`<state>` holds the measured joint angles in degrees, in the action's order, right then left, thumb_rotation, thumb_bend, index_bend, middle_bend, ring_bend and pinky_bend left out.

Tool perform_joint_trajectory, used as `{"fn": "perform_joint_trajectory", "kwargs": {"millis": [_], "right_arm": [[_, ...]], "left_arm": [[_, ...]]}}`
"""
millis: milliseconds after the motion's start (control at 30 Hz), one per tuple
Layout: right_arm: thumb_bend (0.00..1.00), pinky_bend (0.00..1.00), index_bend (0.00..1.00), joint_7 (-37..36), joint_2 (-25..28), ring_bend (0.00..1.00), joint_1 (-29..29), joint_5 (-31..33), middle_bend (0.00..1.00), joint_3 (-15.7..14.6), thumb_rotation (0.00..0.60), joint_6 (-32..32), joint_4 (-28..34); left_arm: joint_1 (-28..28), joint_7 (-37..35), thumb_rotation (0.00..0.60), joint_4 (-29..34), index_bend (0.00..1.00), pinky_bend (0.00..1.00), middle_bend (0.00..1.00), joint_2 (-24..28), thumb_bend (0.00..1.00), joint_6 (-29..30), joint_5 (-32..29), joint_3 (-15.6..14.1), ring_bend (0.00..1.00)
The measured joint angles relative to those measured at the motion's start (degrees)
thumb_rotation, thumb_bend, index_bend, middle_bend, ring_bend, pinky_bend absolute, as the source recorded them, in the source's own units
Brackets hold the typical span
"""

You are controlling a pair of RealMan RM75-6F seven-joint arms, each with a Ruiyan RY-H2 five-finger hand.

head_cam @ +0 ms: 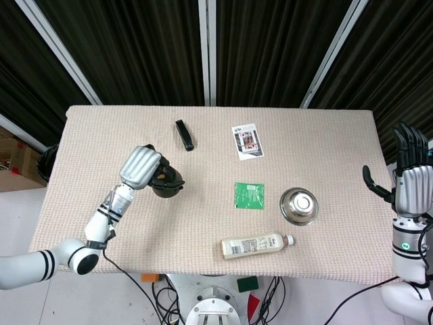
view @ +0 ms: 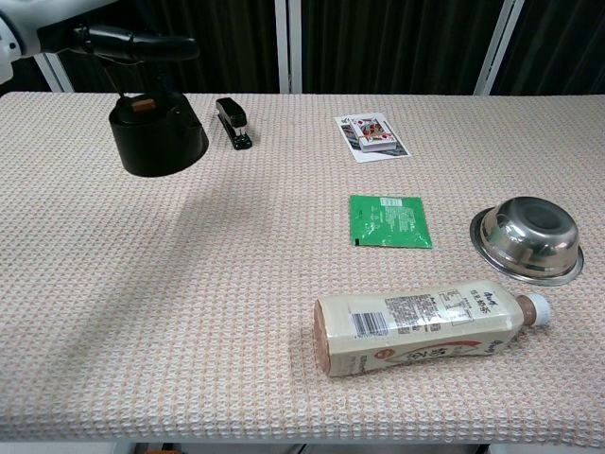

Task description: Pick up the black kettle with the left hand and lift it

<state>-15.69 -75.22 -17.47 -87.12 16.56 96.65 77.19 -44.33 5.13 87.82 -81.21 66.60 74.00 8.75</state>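
Observation:
The black kettle (head_cam: 168,183) (view: 157,138) hangs in the air above the left part of the table, clear of the cloth. My left hand (head_cam: 141,169) (view: 113,42) grips its handle from above; in the chest view only dark fingers and a bit of silver shell show at the top left. A small brown knob sits on the kettle's lid. My right hand (head_cam: 410,177) is held upright beyond the table's right edge, fingers spread, holding nothing; the chest view does not show it.
On the woven cloth lie a black stapler (head_cam: 184,135) (view: 233,123), a playing card pack (head_cam: 247,141), a green sachet (head_cam: 249,196), a steel bowl (head_cam: 299,205) and a milk tea bottle (head_cam: 257,244) on its side near the front edge.

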Motion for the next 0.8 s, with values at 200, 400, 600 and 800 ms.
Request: {"fn": "perform_joint_trajectory", "kwargs": {"millis": [200,400,600,800], "right_arm": [[0.33,0.00,0.00,-0.3,0.1,0.00,0.1,-0.1,0.00,0.0,0.600,0.1,0.0],[0.33,0.00,0.00,-0.2,-0.1,0.00,0.0,0.0,0.00,-0.1,0.600,-0.1,-0.2],[0.33,0.00,0.00,-0.3,-0.3,0.00,0.1,0.2,0.00,-0.1,0.600,-0.3,-0.5],[0.33,0.00,0.00,-0.6,-0.7,0.00,0.1,0.3,0.00,-0.4,0.600,-0.7,-1.1]], "left_arm": [[0.7,1.7,0.080,-1.0,0.99,0.67,1.00,-0.6,0.00,0.1,0.7,0.6,0.97],[1.3,4.1,0.100,-2.0,1.00,0.69,1.00,-1.8,0.00,1.7,1.5,0.9,0.99],[2.0,5.4,0.102,-4.7,1.00,0.70,1.00,-4.2,0.13,4.8,3.7,1.3,1.00],[2.8,4.3,0.232,-7.8,1.00,0.71,1.00,-7.0,0.17,7.0,5.0,2.0,1.00]]}}
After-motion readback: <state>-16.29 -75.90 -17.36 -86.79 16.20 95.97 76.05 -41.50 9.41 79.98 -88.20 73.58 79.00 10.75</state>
